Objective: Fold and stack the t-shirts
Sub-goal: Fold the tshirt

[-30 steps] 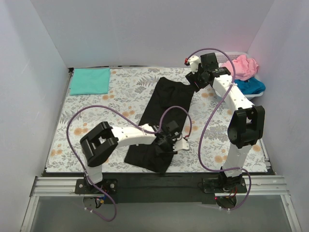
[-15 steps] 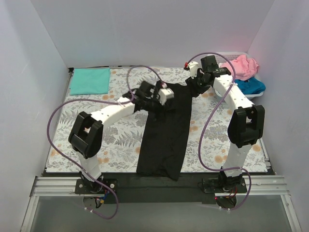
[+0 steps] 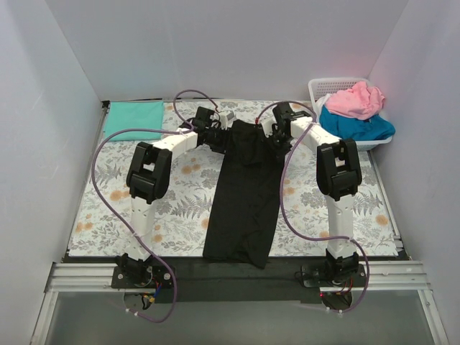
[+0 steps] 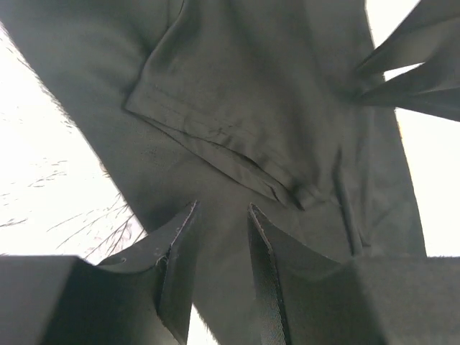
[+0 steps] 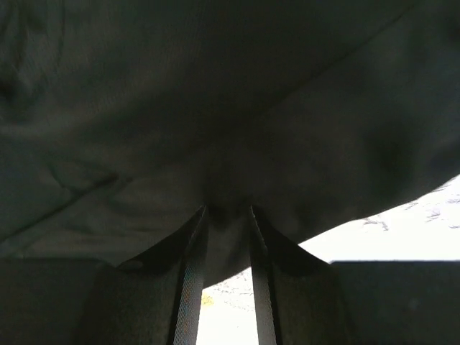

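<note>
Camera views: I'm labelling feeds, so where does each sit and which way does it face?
Top external: above and behind the bases, looking down on the table; both arms show, reaching the black shirt's far end.
Left wrist: on the left gripper, facing along its fingers at the shirt's sleeve.
Right wrist: on the right gripper, its fingers pinching black cloth close up.
Shared: all three see the black shirt.

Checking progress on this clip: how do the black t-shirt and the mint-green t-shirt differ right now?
The black t-shirt lies stretched out long down the middle; the mint-green t-shirt is a neat folded rectangle at the far left corner. The left hand and right hand are at the black one's far end; nothing touches the mint-green one. Both shirts rest on the patterned table cloth.
</note>
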